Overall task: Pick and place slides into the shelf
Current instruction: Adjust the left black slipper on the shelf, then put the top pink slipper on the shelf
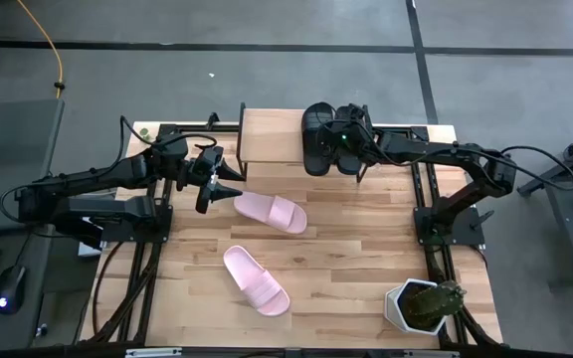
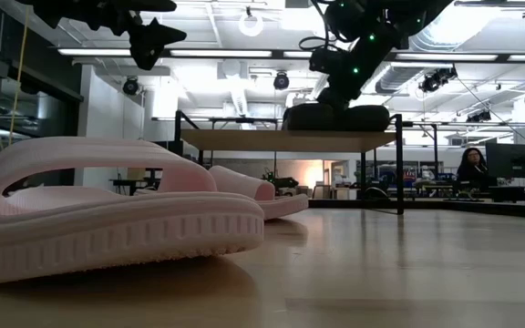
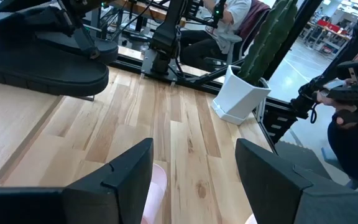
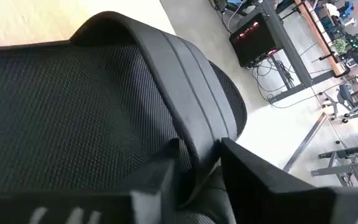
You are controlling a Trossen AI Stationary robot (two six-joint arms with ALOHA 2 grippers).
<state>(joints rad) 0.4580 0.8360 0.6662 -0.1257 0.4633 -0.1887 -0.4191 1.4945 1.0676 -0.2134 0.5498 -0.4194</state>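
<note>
Two black slides sit on the right end of the shelf point(image 1: 267, 134): one point(image 1: 316, 139) free, sole down, and one point(image 1: 352, 117) under my right gripper point(image 1: 348, 149). In the low view both point(image 2: 335, 117) rest on the shelf top point(image 2: 272, 139). My right gripper point(image 4: 194, 171) is opening around that slide's strap. One pink slide point(image 1: 270, 211) lies sole down mid-table, the other point(image 1: 256, 280) nearer the near edge and large in the low view point(image 2: 108, 219). My left gripper point(image 1: 210, 187) point(image 3: 194, 180) hovers open just left of the first pink slide, touching nothing. My right gripper is letting go of the black slide's wide strap at its edge point(image 4: 194, 152) between the two fingers point(image 4: 157, 180), coming slanting down from the table's right. The fingers lie across the strap. The slide sits sole down on the shelf top.
A white pot with a green cactus point(image 1: 421, 303) stands at the near right corner. Black frame rails run along both table sides. The shelf's left half point(image 1: 262, 149) is bare wood. A person point(image 2: 470, 166) sits in the room behind the table.
</note>
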